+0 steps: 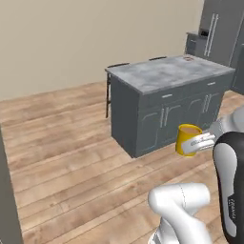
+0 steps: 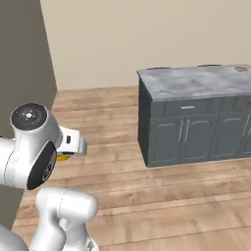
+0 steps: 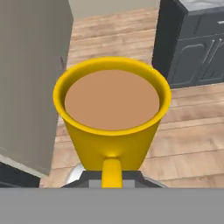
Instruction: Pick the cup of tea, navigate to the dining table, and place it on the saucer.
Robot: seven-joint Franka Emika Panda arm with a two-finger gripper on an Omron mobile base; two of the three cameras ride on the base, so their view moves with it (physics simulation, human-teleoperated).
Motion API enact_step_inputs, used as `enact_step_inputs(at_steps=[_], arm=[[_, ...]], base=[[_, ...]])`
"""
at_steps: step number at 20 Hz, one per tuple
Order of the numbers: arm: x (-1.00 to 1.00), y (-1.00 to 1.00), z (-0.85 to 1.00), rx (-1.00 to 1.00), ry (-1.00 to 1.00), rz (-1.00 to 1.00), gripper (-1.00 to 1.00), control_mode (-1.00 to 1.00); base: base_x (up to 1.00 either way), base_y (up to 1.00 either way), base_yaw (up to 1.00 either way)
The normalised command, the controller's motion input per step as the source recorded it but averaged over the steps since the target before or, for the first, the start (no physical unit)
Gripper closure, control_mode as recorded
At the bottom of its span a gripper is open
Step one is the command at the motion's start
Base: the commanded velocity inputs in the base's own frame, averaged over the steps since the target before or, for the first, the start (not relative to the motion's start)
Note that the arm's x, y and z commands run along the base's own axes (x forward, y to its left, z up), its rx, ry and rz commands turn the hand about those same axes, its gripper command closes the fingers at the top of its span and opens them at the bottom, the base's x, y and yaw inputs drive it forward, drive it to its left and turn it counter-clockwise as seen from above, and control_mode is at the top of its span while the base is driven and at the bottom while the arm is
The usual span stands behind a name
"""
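Observation:
The cup of tea (image 1: 186, 139) is a yellow mug full of brown liquid, held upright in the air over the wooden floor. My gripper (image 1: 198, 142) is shut on its handle side. In the hand view the cup of tea (image 3: 111, 113) sits close up with its handle (image 3: 111, 172) pointing at the hand. A yellow sliver of the cup (image 2: 62, 158) peeks from behind my arm. The dining table (image 1: 167, 72) with marble top and dark grey base stands ahead, apart from the cup. The saucer (image 1: 188, 59) lies at its far right corner, also seen as the saucer (image 2: 240, 69).
Two dark stools (image 1: 117, 65) stand behind the table. A tall grey fridge with long handles (image 1: 217, 28) rises at the back right. A grey panel (image 2: 24, 73) stands close on my left. Open wooden floor (image 1: 71, 143) lies between me and the table.

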Motion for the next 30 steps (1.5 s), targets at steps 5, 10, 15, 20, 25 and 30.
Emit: enact_step_inputs(at_steps=[5, 10, 15, 20, 25, 30], arm=[[0.00, 0.00, 0.00, 0.00, 0.00, 0.00, 1.00, 1.00], [0.00, 0.00, 0.00, 0.00, 0.00, 0.00, 1.00, 1.00], [0.00, 0.00, 0.00, 0.00, 0.00, 0.00, 1.00, 1.00], [0.00, 0.00, 0.00, 0.00, 0.00, 0.00, 1.00, 1.00], [0.00, 0.00, 0.00, 0.00, 0.00, 0.00, 1.00, 1.00], [0.00, 0.00, 0.00, 0.00, 0.00, 0.00, 1.00, 1.00]], base=[[0.00, 0.03, -1.00], [0.59, 0.12, -0.71], [1.00, 0.09, -0.01], [1.00, -0.30, 0.04], [1.00, -0.64, 0.03], [1.00, -0.65, 0.05]])
